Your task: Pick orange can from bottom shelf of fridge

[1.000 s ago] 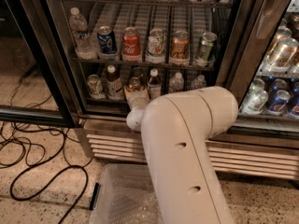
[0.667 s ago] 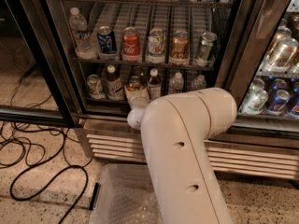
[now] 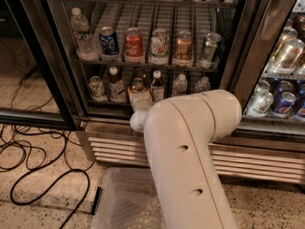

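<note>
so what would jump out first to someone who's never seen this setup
The bulky white robot arm fills the foreground and reaches into the fridge. Its gripper is at the bottom shelf, right in front of the orange can. Behind it a row of coloured cans lines the rack above, and black cables loop across the floor on the left.

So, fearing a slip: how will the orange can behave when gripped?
The orange can looks smooth metal: probably slippery, dentable. Upright on the wire bottom shelf between bottles, it may tip if nudged. The hand is just before it.
</note>
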### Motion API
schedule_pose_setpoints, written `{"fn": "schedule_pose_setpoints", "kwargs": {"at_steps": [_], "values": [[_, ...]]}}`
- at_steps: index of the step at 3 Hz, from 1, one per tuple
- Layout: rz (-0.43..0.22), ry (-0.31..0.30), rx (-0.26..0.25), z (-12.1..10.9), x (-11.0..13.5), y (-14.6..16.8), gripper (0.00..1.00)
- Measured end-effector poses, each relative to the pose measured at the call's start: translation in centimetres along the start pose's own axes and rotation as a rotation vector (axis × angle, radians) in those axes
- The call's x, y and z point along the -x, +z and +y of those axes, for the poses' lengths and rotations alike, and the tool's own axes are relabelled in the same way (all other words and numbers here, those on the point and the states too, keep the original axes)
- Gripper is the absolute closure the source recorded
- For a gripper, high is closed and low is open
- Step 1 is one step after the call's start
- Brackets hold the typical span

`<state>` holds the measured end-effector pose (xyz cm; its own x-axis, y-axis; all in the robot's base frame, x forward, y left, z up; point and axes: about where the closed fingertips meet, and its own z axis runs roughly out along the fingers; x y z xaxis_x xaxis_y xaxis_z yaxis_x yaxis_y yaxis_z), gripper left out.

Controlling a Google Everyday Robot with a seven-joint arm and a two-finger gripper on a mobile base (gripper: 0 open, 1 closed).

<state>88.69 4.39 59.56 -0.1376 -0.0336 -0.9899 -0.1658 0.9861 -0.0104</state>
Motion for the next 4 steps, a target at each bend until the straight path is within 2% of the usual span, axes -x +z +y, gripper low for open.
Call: {"fn": "schedule_pose_setpoints", "kwargs": {"at_steps": [1, 2, 4], "values": [[0.000, 0.044, 0.017, 0.0, 0.7, -0.6, 1.00], [0.008, 0.127, 0.039, -0.4, 1.9, -2.4, 1.00], [0.021, 0.169, 0.054, -0.4, 2.3, -3.0, 1.00]]}}
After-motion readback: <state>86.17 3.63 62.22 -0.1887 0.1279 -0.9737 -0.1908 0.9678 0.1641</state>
